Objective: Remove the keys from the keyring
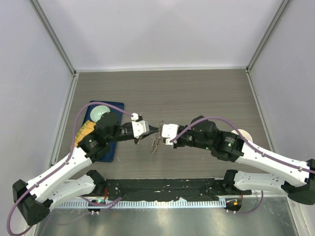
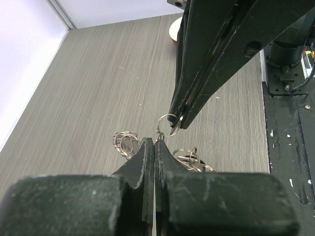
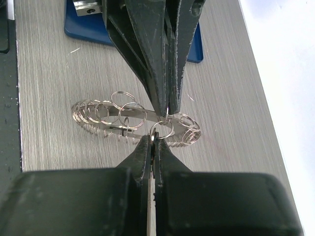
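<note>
My two hands meet tip to tip above the middle of the grey wood-grain table. My right gripper is squeezed fully together, and its tips nip one of the small silver wire loops. My left gripper points at it from the opposite side. It is likewise pressed closed and bites the band of the single large grey metal keyring right beside that loop. The keyring hangs under the two tips, and I cannot tell whether its low edge touches the wood. More loops are strung round it in two bunches, well over ten in all, overlapping too tightly for a sure count. Farther out on my left lies one dark blue flat tray, carrying one pale round dish and one yellow thing. A second pale round dish peeks out from behind my right arm
</note>
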